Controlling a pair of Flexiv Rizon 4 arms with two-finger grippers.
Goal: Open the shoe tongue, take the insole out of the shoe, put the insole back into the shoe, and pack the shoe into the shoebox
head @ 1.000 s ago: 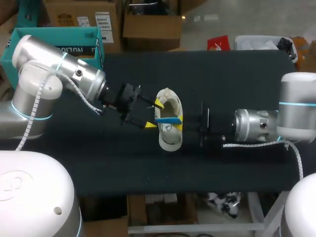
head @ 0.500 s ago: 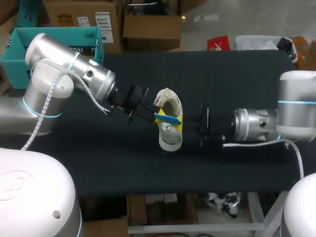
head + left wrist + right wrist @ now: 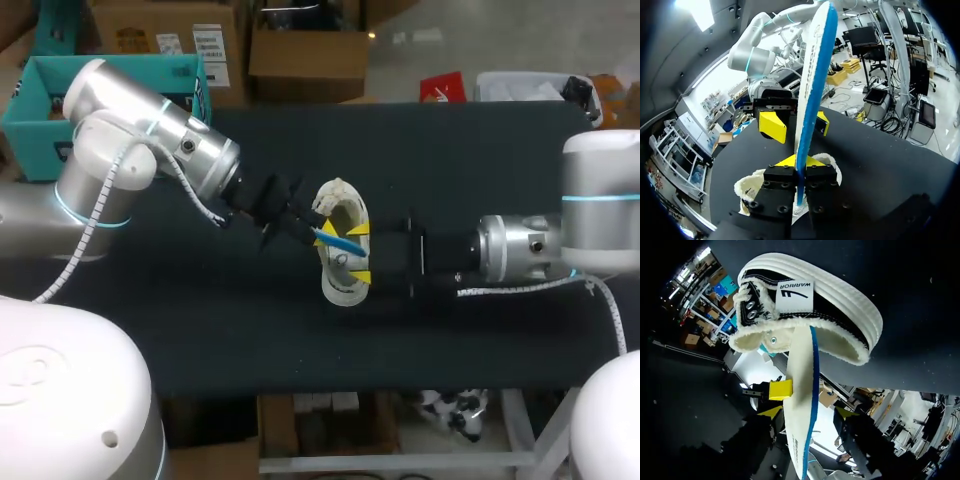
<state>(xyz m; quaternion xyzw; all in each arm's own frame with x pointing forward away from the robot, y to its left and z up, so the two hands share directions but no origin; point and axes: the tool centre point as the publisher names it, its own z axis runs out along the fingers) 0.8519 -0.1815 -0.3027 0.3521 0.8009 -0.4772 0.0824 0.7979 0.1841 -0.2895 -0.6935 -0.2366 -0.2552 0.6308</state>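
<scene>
Holding: left claw [image 3: 794, 166] clamps insole [image 3: 812, 75] over shoe [image 3: 840, 315].
Right claw [image 3: 357, 253]: spread, empty, at shoe's 3 o'clock.
Pending: reinsertion, boxing.

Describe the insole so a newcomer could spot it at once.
Midway along the black table lies a shoe with a white sole. At its opening the left gripper pinches the insole, the only thin flat strip there, white with a bright blue side.

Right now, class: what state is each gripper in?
Left gripper: shut on the flat white insole with a blue edge.
Right gripper: open, either side of that insole.
</scene>
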